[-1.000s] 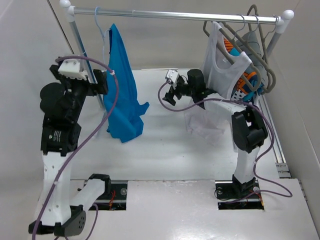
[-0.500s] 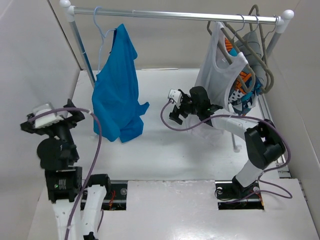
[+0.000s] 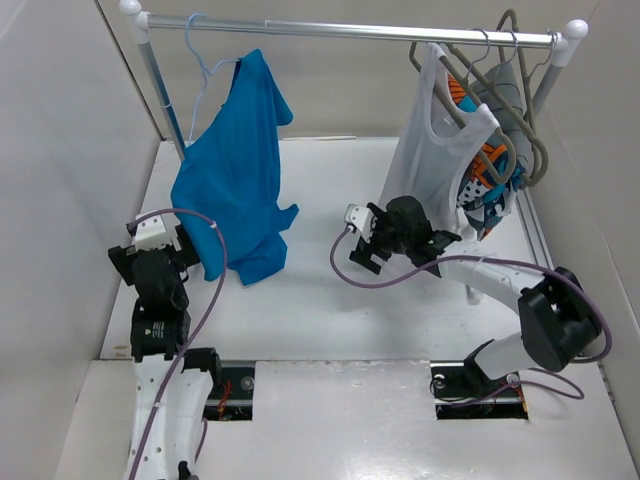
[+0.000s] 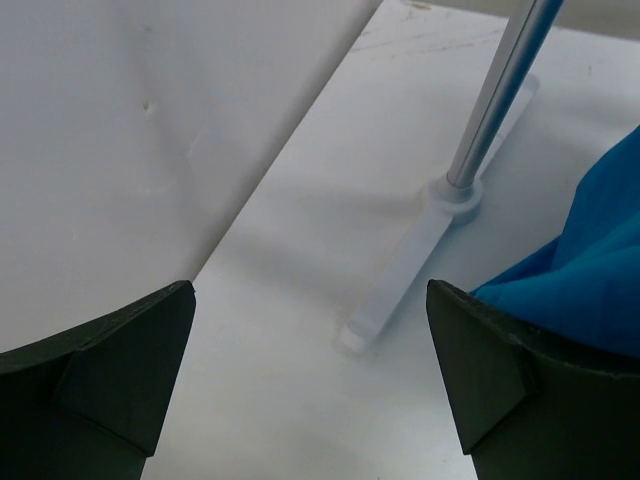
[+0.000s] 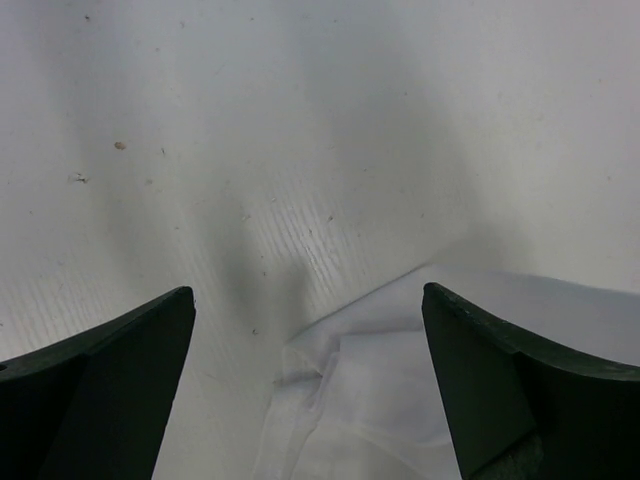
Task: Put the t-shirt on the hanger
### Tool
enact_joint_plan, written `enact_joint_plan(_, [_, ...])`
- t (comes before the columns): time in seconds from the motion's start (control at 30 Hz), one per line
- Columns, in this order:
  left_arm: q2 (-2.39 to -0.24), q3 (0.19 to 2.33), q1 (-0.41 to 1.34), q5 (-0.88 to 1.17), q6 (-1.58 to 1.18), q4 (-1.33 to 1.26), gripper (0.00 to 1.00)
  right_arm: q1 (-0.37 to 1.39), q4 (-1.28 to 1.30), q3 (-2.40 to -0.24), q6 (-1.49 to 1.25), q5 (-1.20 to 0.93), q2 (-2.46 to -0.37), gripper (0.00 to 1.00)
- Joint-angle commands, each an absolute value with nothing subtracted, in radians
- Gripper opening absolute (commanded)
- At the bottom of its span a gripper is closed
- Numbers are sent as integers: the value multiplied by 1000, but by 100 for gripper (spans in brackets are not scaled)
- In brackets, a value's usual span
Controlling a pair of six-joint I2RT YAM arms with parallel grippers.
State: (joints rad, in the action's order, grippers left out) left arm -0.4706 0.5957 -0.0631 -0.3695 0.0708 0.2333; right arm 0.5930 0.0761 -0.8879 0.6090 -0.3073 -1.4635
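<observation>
The plain teal-blue fabric t-shirt (image 3: pixel 232 180) hangs from the thin pale-blue wire hanger (image 3: pixel 205 62) on the metal rail (image 3: pixel 350 30) at 11 o'clock. Over the last second we see the left hand (image 4: pixel 310 300) drop away from the shirt to 8 o'clock of the white tabletop (image 3: pixel 330 300), so we judge the placing done. It and the right hand (image 5: pixel 308 295) gape wide, holding and touching nothing.
</observation>
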Motion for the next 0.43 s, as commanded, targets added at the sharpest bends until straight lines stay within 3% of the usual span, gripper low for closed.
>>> enact_joint_plan(0.0, [-468, 603, -69, -361, 89, 141, 99, 609, 66, -877, 603, -268, -1416, 100])
enact_joint_plan(0.4, [-459, 603, -69, -339, 100, 141, 99, 649, 66, -868, 612, -215, -1378, 100])
